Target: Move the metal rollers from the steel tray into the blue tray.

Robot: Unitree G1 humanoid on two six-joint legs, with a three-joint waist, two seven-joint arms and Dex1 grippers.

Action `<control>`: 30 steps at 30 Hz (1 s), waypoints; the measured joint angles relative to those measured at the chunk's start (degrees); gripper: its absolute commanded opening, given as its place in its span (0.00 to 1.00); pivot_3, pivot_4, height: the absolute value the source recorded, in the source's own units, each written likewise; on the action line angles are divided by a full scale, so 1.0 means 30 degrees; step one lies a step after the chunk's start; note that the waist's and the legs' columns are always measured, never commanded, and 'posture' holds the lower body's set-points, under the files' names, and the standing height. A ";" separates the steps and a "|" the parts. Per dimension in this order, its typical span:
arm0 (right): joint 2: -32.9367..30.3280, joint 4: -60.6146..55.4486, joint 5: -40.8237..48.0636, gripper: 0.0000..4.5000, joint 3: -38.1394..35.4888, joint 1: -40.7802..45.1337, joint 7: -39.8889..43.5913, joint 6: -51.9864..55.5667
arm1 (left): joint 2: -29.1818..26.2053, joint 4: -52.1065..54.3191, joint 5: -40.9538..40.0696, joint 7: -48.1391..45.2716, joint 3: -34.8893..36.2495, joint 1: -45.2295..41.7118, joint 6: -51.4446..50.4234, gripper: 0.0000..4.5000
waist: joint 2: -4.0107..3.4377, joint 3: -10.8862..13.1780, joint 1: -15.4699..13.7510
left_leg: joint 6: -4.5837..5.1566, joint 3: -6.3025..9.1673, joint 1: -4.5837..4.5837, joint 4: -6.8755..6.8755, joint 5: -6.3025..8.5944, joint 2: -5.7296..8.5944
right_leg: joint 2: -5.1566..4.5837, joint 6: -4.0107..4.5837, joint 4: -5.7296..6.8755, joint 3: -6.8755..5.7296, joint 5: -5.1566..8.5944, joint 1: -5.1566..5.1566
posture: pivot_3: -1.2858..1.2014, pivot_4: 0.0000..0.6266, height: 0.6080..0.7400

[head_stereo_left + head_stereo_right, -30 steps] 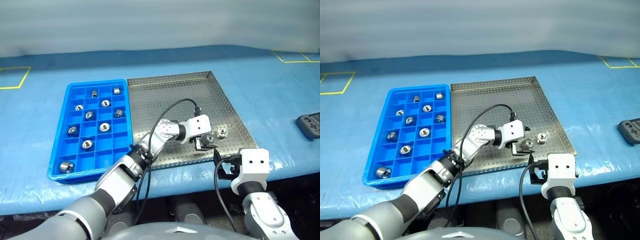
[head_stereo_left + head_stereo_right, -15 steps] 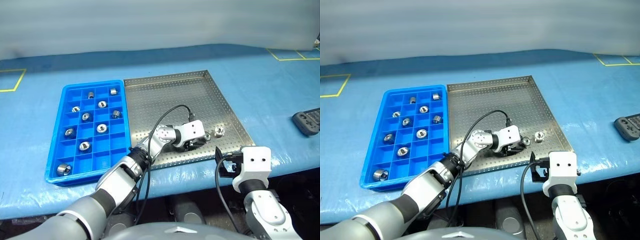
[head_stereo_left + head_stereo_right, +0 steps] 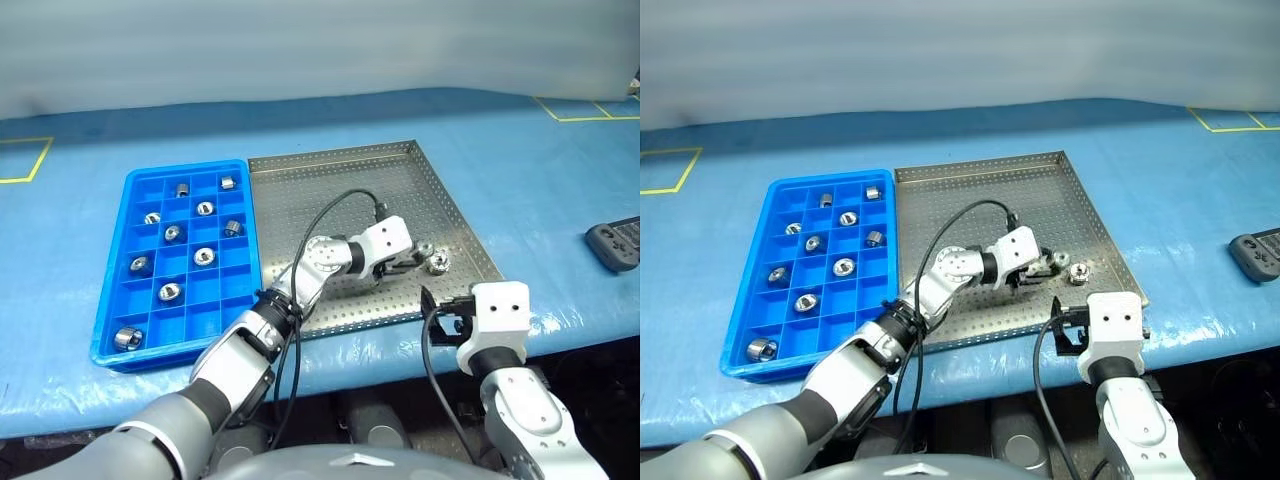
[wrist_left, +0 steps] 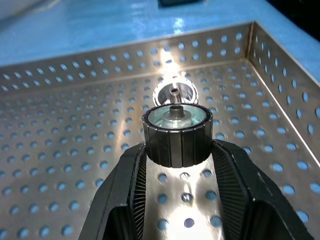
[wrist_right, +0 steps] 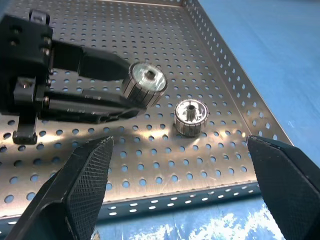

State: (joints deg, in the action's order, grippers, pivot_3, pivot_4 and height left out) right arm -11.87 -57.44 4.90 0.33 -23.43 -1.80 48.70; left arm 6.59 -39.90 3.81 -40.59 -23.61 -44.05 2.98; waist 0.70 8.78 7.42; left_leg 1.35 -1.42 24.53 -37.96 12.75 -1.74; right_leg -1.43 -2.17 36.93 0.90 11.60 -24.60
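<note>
**Left pincer clamps a roller above the steel tray**

The left pincer point(image 4: 176, 165) is clamped on one roller point(image 4: 176, 135) — its two ribbed black fingers point(image 4: 131, 175) press the knurled sides, and the roller's open end with its small central bore faces away from the wrist. It sits over the perforated floor of the steel tray point(image 3: 340, 165), in the right part near the front rim. Just beyond it a second roller point(image 5: 191, 117) stands upright on the tray floor, apart from the held one and close to the tray's right wall.

The right pincer point(image 5: 182, 170) hangs at the tray's near right corner, its fingers spread wide apart with nothing between them; both rollers lie ahead of it.

To the left, touching the steel tray's side, the blue tray point(image 3: 113, 330) lies on the blue-covered table point(image 3: 540, 180). Ten rollers point(image 3: 206, 255) sit in its square compartments — one each, scattered across the grid, with one in the near left corner. A dark controller point(image 3: 614, 245) rests on the table well to the right.
</note>
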 measured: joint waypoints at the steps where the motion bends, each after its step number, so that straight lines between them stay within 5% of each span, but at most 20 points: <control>1: -0.0121 0.0022 0.0004 1.00 0.0227 0.0600 0.0180 0.0264 | -0.0243 0.1173 -0.0100 0.0017 0.0231 0.0263 -0.0249 0.37 | -0.0001 -0.0001 -0.0009 | 0.0001 -0.0006 -0.0013 0.0002 -0.0001 0.0000 | 0.0006 -0.0001 0.0007 0.0008 -0.0001 0.0002 | 0.46 0.24 1.00; 7: -0.0709 0.1013 0.0038 1.00 0.1312 0.3830 0.1100 0.1015 | -0.2946 0.7063 -0.0543 0.0176 0.1479 0.2604 -0.2834 0.37 | -0.0005 0.0000 -0.0284 | 0.0009 -0.0008 -0.0051 0.0009 -0.0008 -0.0018 | 0.0041 0.0000 0.0037 0.0028 -0.0003 0.0011 | 0.51 0.24 1.00; 19: -0.0828 0.5701 0.0091 1.00 0.4299 0.9717 0.3306 0.0710 | -0.7007 1.7120 -0.1026 0.2091 0.4871 0.7563 -0.8440 0.37 | 0.0012 0.0010 -0.2551 | 0.0032 0.0003 -0.0010 -0.0012 -0.0014 0.0021 | 0.0005 -0.0064 -0.0010 0.0017 -0.0042 0.0021 | 0.58 0.24 1.00; 30: -0.0364 0.7687 0.0080 1.00 0.5750 1.0917 0.4542 -0.0365 | -1.0178 2.1755 -0.2401 0.2091 0.6988 1.1887 -1.1052 0.37 | 0.0024 0.0015 -0.3452 | 0.0032 0.0024 -0.0005 -0.0007 -0.0017 0.0002 | -0.0022 -0.0032 -0.0009 -0.0016 -0.0023 0.0024 | 0.61 0.24 1.00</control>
State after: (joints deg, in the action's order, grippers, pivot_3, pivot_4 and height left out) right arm -12.96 -34.38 5.14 17.58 9.32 11.83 47.60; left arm -23.94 25.36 -3.39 -34.31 -2.65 -8.39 -30.17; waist 0.77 8.83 -2.94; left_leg 1.45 -1.35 24.52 -37.98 12.70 -1.74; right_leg -1.50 -2.27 36.90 0.85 11.53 -24.53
